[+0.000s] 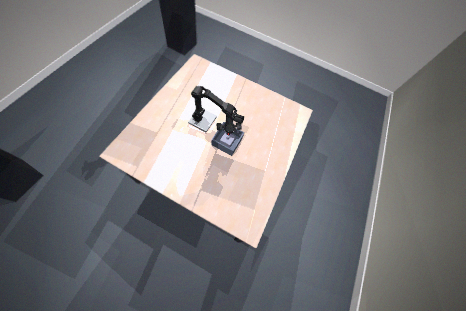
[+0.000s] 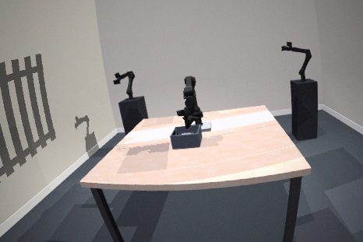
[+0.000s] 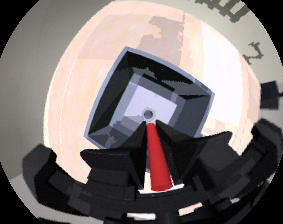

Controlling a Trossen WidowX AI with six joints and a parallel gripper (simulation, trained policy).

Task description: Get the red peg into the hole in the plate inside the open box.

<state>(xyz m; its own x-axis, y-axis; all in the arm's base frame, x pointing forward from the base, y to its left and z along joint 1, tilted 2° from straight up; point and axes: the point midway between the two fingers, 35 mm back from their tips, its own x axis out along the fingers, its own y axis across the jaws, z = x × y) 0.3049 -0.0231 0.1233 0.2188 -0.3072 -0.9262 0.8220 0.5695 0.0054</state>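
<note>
- Holding the red peg (image 1: 228, 134) (image 2: 188, 128) (image 3: 159, 162), your jaws were clamped on its sides, with its narrow-looking far end pointing down into the open box (image 1: 223, 148) (image 2: 186, 142) (image 3: 106, 91).
- From the wrist, you had the peg's tip almost in line with the hole (image 3: 148, 114), just short of its near edge in that view; the long axis ran roughly toward it.
- You could not tell from that line alone how high the tip stood above the plate (image 1: 224, 141) (image 2: 186, 134) (image 3: 159, 100), since the wrist view looked along the peg.
- Your exterior view gave the height better: a speck of red showed near the box's rim, under the arm (image 1: 215, 98) (image 2: 189, 86), but the front wall hid the hole.
- From the top, you saw the box on the desk (image 1: 280, 131) (image 2: 234, 152) (image 3: 72, 90) and red at its arm-side edge, too small to judge tilt.
- Your next move probably needed a slight shift toward the hole, then a straight descent; a leaning peg could have caught the hole's edge.
</note>
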